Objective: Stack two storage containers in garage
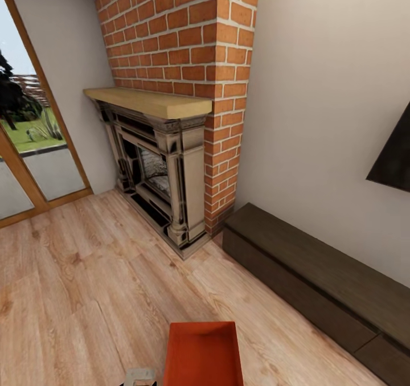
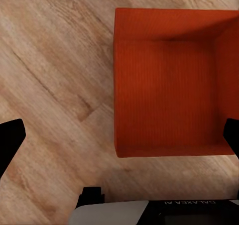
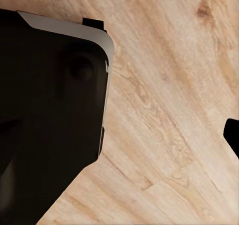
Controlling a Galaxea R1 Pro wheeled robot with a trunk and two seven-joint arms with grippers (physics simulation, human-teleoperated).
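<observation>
One orange-red open-top storage container [image 1: 203, 354] stands on the light wood planks of the living room, at the bottom middle of the head view. The left wrist view looks straight down into its empty ribbed inside [image 2: 169, 85]. My left gripper [image 2: 120, 138] hangs open above the container's near wall, holding nothing; one fingertip [image 2: 10, 140] is over bare planks and the other is over the container's edge. My right gripper [image 3: 119, 138] is open over bare planks beside the robot's dark body [image 3: 50, 115]. The garage is out of view.
A red brick fireplace [image 1: 165, 169] with a wooden mantel stands ahead. A long low dark-brown cabinet [image 1: 319, 283] runs along the right wall under a black TV [image 1: 396, 158]. A glass door [image 1: 28, 147] is at the left. Open plank floor [image 1: 85, 283] lies between.
</observation>
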